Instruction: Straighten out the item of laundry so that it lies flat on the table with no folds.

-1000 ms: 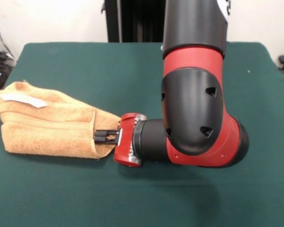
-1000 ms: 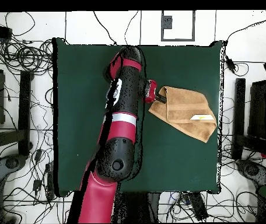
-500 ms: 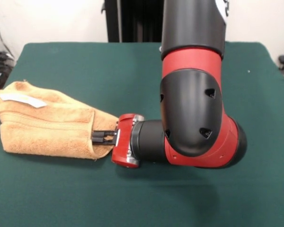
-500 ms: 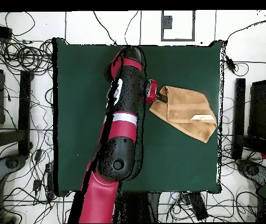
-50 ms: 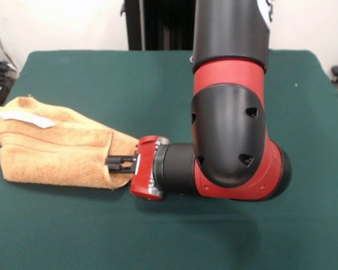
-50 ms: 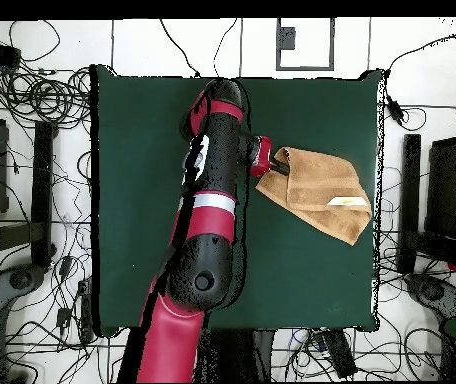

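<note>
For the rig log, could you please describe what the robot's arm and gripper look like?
The arm is built of thick, rounded segments in glossy black and red, the elbow's black cover showing small triangular recesses. From overhead, a white band circles one red link. The gripper has a red wrist housing with a silvery ring and slim black fingers. No loose cables show on the arm.

You see an orange-tan towel (image 5: 56, 152) with a small white tag (image 5: 27, 118) on a dark green tabletop (image 5: 101, 79). Your arm (image 5: 231, 124) is red and black, its gripper (image 5: 117, 163) fingers black.
</note>
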`<state>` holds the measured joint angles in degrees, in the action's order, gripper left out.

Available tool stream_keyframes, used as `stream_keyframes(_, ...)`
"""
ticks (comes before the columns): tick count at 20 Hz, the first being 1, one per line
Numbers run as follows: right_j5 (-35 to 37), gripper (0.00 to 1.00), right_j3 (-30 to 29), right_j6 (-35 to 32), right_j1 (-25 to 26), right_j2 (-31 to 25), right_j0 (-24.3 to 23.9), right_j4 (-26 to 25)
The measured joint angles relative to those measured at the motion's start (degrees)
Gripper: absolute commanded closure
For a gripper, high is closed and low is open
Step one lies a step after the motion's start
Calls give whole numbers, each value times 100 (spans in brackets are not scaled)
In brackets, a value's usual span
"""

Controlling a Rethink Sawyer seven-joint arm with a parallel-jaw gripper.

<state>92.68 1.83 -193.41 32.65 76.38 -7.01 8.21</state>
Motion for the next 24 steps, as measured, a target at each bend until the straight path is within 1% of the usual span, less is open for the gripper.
stream_keyframes(11,-14,100,89,0,4,1,-177,-45)
stream_keyframes(24,-22,100,132,0,11,1,-206,-103)
